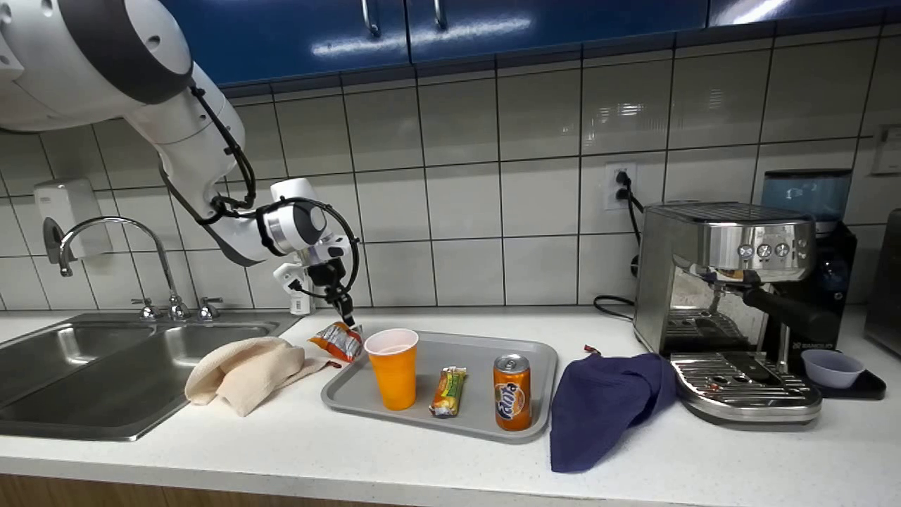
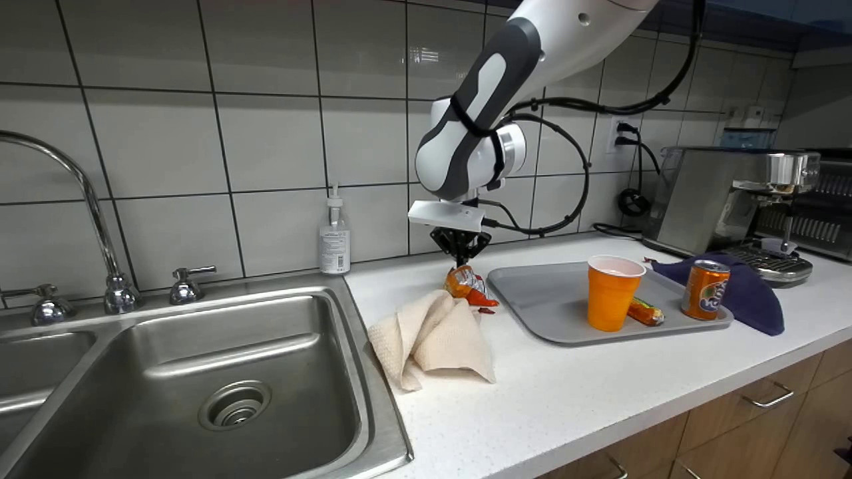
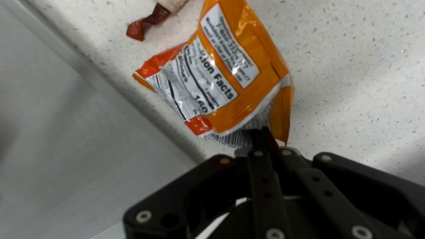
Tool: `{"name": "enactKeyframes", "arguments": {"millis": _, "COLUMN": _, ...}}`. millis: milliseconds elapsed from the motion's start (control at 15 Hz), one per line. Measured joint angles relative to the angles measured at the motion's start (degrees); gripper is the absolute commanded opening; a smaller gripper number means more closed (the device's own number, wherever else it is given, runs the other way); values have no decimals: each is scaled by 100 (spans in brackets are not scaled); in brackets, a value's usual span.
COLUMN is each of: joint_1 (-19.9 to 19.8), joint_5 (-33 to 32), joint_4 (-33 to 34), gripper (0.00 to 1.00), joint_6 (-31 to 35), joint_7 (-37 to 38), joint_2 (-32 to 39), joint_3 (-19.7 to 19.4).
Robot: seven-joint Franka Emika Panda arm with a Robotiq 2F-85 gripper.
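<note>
Your gripper is clenched on one end of the orange snack bag, which reaches from that pinch toward the beige cloth, just outside the grey tray, by its edge facing the sink, near the back corner.

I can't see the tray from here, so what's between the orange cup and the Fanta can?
A wrapped snack bar lies on the gray tray between the orange cup and the Fanta can; this shows in both exterior views.
</note>
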Motion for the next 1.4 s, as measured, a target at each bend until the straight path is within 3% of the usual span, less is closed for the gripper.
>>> {"name": "enactKeyframes", "arguments": {"millis": 400, "joint_1": 6, "joint_5": -27, "joint_4": 10, "gripper": 0, "joint_6": -4, "joint_7": 18, "joint_2": 0, "joint_3": 0}}
{"name": "enactKeyframes", "arguments": {"millis": 533, "joint_1": 7, "joint_5": -28, "joint_4": 10, "gripper": 27, "joint_6": -4, "joint_7": 22, "joint_2": 0, "joint_3": 0}}
{"name": "enactKeyframes", "arguments": {"millis": 1133, "joint_1": 16, "joint_5": -49, "joint_4": 10, "gripper": 94, "joint_6": -4, "joint_7": 73, "joint_2": -24, "joint_3": -17}}
{"name": "enactKeyframes", "arguments": {"millis": 1400, "joint_1": 52, "joint_5": -152, "joint_4": 7, "gripper": 100, "joint_6": -4, "joint_7": 210, "joint_2": -78, "joint_3": -62}}
